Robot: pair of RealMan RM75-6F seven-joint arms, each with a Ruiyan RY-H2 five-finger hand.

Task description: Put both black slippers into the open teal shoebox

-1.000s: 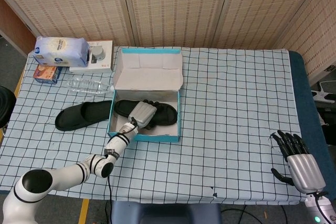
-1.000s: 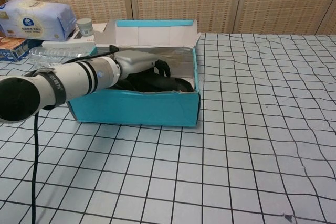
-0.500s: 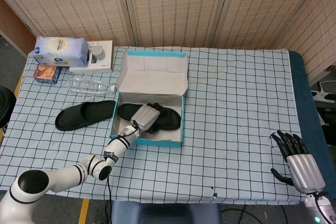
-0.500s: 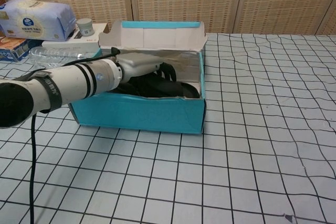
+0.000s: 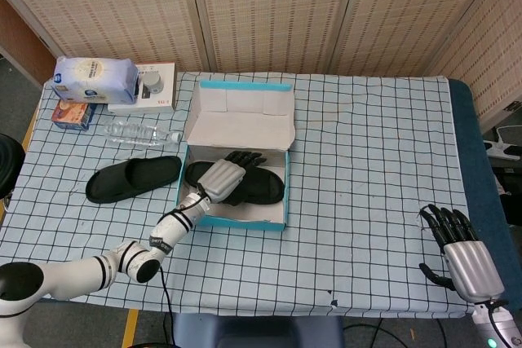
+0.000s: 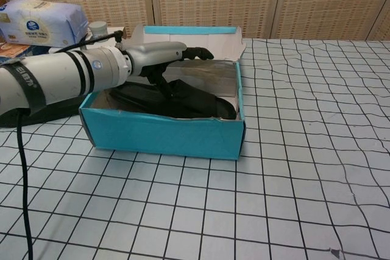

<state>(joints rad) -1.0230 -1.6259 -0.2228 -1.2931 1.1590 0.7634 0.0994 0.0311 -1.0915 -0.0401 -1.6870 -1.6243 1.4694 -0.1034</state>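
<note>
The open teal shoebox (image 5: 232, 219) (image 6: 164, 136) stands left of the table's centre, its lid flap upright at the back. One black slipper (image 5: 261, 189) (image 6: 183, 100) lies inside it. My left hand (image 5: 222, 177) (image 6: 159, 56) hovers over that slipper with fingers stretched out over the box and holds nothing; its thumb points down toward the slipper. The other black slipper (image 5: 133, 178) (image 6: 24, 115) lies flat on the table just left of the box. My right hand (image 5: 466, 255) hovers open near the front right corner, far from both.
At the back left are a tissue pack (image 5: 94, 80) (image 6: 41, 22), a clear water bottle (image 5: 140, 132), a white box with a small jar (image 5: 147, 87) and an orange packet (image 5: 71, 115). A checked cloth (image 5: 367, 160) covers the table.
My left hand has lifted off the slipper in the box and straightened its fingers. The shoebox has shifted a little to the right. The right hand has not moved.
</note>
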